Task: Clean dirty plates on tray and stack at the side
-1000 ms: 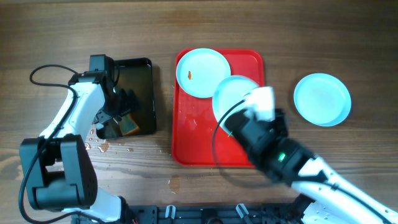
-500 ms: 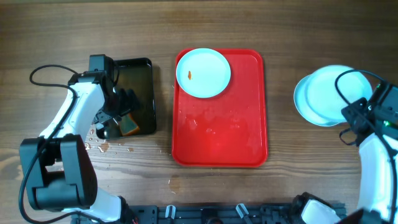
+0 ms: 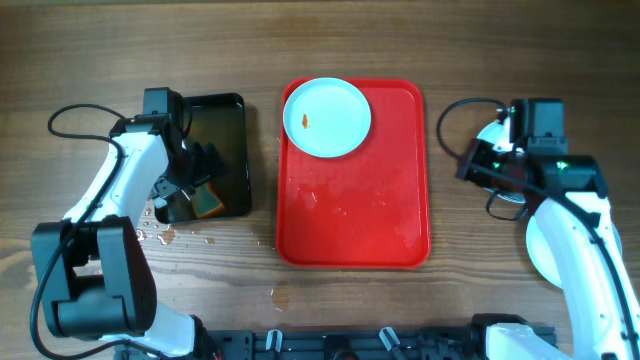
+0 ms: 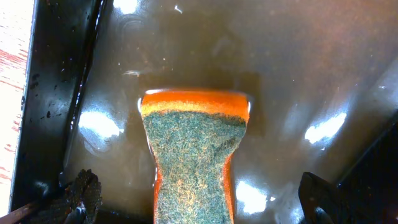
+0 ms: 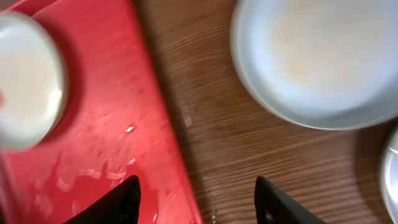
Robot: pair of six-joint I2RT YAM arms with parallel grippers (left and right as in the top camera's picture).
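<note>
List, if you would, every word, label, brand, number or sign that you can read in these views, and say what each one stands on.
None: no word, label, brand, number or sign can be read in any view.
The red tray, the plate on it and the pale plate on the table are plain.
The sponge and the black tray bear no print.

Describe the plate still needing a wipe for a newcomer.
Find the large red rectangular plastic tray mid-table. In its top-left corner, seen overhead, sits a round pale blue-white plate. It alone is on the tray and bears a small orange smear.
</note>
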